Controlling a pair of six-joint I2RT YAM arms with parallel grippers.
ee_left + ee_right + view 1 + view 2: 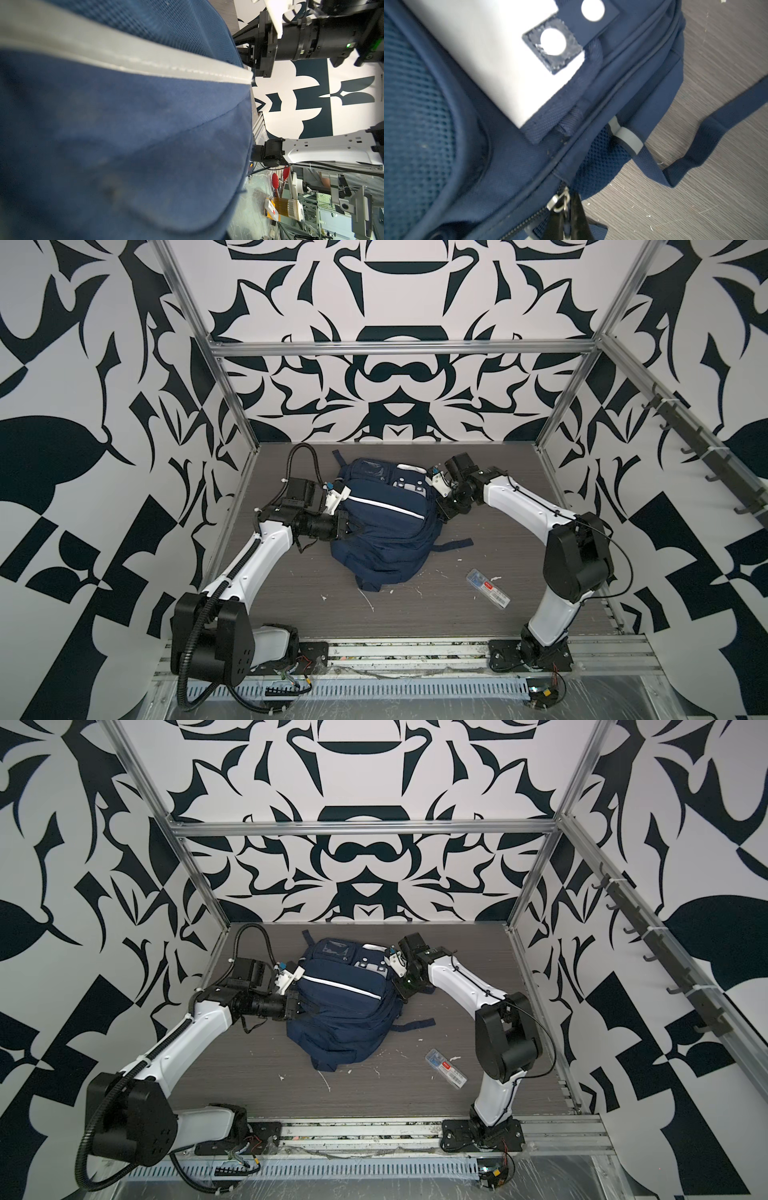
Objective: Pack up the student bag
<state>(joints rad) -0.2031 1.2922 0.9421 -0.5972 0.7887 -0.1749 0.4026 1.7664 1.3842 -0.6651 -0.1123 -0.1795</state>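
The navy student bag [386,526] [345,1011] lies flat on the grey table in both top views, its white stripe facing up. My left gripper [344,526] [296,1006] is pushed into the bag's left edge and shut on the fabric. Blue cloth [124,135] fills the left wrist view and hides the jaws. My right gripper [443,512] [568,209] is at the bag's right side, its black fingers [579,214] shut on the metal zipper pull [565,204] hanging from the slider [557,200]. Beyond the slider the zipper teeth [525,224] are closed.
A clear plastic case with a red label [487,581] [446,1063] lies on the table to the front right of the bag. A loose navy strap [455,545] [695,145] trails right from the bag. A rail of hooks [706,456] runs along the right wall.
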